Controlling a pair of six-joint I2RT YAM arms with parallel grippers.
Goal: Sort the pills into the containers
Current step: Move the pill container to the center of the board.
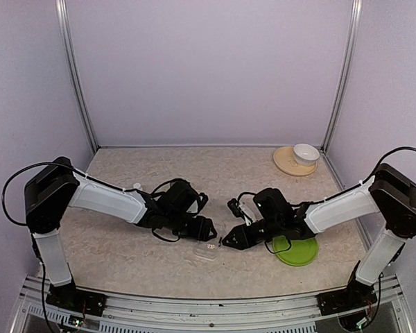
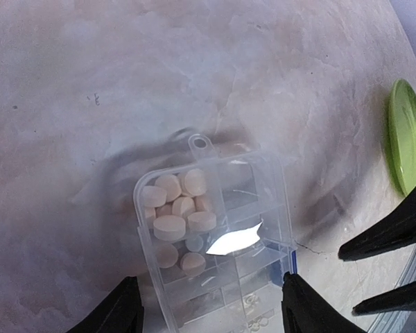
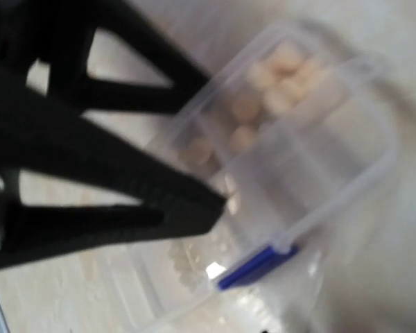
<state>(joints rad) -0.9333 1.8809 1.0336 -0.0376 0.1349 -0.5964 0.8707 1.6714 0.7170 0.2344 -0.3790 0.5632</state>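
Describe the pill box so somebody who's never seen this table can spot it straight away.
On the stone-patterned table, look at the near middle, just left of the green plate. The pill box lies flat there. Unlike the plate and the white bowl far back, it is clear plastic, split into small square cells, with pale round pills and a blue clasp.

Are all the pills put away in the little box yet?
Yes, all that I can see. Done: a heap of pale pills lies in one corner of the clear organiser. In hand: the left gripper straddles it, the right gripper is open beside it; no pill carried that I can see. Its other compartments look mostly empty.
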